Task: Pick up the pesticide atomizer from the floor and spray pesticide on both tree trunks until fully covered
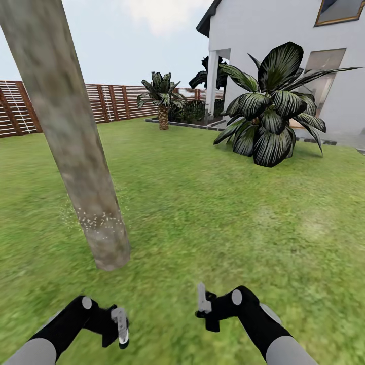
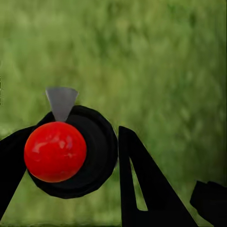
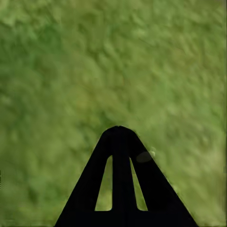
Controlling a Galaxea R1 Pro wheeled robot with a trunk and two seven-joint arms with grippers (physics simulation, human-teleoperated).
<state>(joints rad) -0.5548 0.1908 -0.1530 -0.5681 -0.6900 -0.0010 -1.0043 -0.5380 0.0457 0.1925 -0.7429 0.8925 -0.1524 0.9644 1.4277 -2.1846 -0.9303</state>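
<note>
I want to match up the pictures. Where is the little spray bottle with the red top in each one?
Head view: the pesticide atomizer is low and left of middle, at the left gripper; only a pale sliver shows.
Left wrist view: its round red top sits left of middle, between the black fingers.
Right wrist view: not in this picture.
Shared landmark: the green lawn lies behind everything in all three.

Left end effector (image 1: 120,327) clamped, right end effector (image 1: 203,299) closed.
</note>
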